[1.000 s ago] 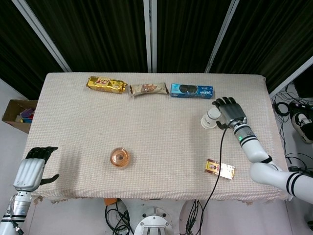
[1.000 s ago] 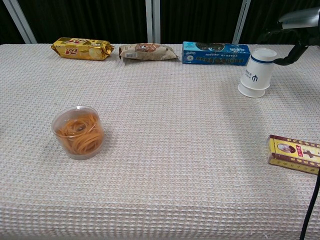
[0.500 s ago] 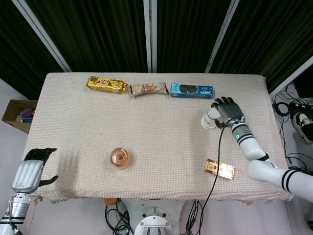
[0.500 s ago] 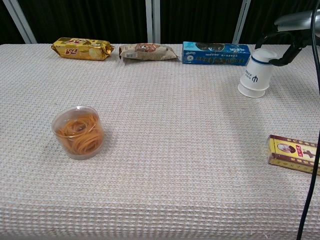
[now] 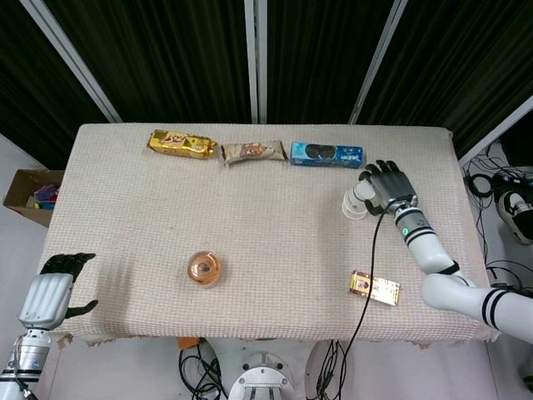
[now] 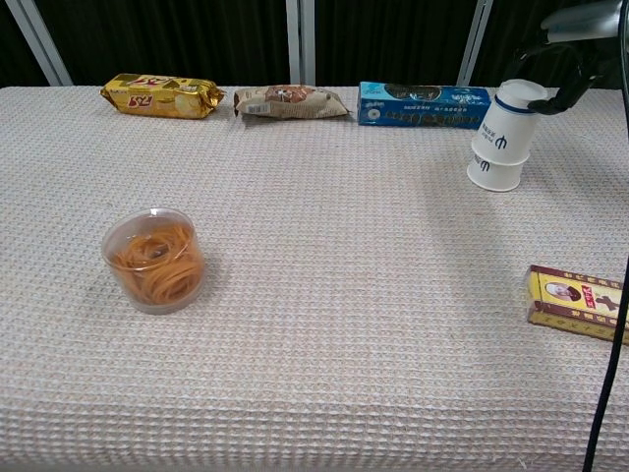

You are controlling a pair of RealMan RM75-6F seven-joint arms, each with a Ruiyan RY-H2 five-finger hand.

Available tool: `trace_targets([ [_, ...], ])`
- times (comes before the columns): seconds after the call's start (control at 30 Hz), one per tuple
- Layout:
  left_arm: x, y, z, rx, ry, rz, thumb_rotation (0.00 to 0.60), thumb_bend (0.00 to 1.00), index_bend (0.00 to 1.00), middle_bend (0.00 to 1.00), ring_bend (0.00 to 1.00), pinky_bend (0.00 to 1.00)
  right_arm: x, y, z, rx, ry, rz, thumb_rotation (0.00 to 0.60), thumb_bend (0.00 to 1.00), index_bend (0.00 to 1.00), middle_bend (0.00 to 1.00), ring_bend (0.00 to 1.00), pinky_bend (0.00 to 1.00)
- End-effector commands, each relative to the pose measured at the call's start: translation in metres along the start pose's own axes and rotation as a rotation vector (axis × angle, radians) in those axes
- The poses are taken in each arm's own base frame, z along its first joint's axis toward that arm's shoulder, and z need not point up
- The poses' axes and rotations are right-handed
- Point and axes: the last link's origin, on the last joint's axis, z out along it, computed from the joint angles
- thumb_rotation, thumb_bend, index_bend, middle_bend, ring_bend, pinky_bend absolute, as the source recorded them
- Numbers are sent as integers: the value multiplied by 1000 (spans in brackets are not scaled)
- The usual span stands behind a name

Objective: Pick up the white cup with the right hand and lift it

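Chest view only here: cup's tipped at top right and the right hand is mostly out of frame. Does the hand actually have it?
Observer: Looks like it. From the head view, the right hand is wrapped round the cup, fingers curled onto it.
Operator: Left hand anywhere near?
Observer: No. The left hand is off the table's near left corner, fingers apart, holding nothing.
Operator: Anything past the left edge?
Observer: A cardboard box on the floor beside that edge.
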Motion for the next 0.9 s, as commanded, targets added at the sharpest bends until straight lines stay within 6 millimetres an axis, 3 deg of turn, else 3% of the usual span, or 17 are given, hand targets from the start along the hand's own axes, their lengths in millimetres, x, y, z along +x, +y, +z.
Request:
trace_targets([
  [0.03,0,0,0,-2,0,0,600,37,212,225,188,170,17,-2,-13,24,49,7,600,397,304,147,0,76],
  [0.3,1,4,1,-12,3,-2,600,37,212,225,188,170,50,-21,-52,146,146,40,600,398,304,154,0,74],
  [0.4,1,5,2,-17,4,-4,600,37,213,224,188,170,51,-25,-54,164,143,37,600,397,304,154,0,75],
  [0.6,-1,5,1,-15,-1,-8,600,36,213,225,188,170,33,-32,-30,154,94,15,600,397,304,153,0,73],
  [0.9,-6,0,0,1,-19,-16,600,37,212,225,188,170,-12,-52,12,157,34,-5,600,396,304,153,0,51],
])
